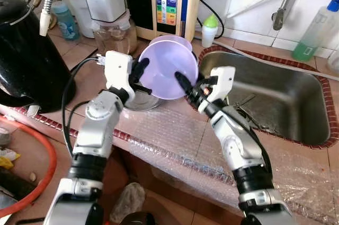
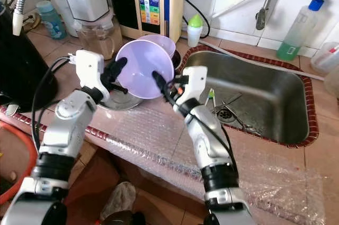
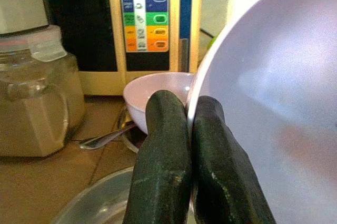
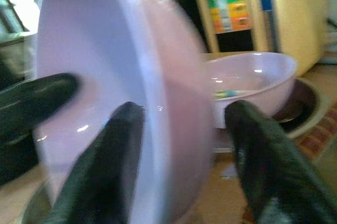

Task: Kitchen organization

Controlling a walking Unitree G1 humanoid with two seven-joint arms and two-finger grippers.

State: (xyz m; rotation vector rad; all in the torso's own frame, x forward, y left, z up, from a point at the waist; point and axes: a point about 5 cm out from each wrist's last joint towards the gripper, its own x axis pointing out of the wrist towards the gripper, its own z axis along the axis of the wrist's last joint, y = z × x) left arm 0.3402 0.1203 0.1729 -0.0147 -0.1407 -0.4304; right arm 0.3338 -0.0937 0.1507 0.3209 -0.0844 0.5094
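We hold the lavender bowl (image 1: 164, 72) tilted above the bench by the sink's left edge, left gripper (image 1: 139, 70) pinching its rim, right gripper (image 4: 181, 145) open astride the opposite rim; light, rigid, slick plastic.

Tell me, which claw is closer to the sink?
Right. The right claw is beside the sink, its fingers around the bowl rim; the left claw pinches the bowl's left edge.

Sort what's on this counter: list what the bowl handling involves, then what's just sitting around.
In the job: lilac bowl, pinched at its rim by left gripper; right gripper open around the opposite rim; second bowl behind.

Lying about: black kettle, green bottle, sink, glass jar.
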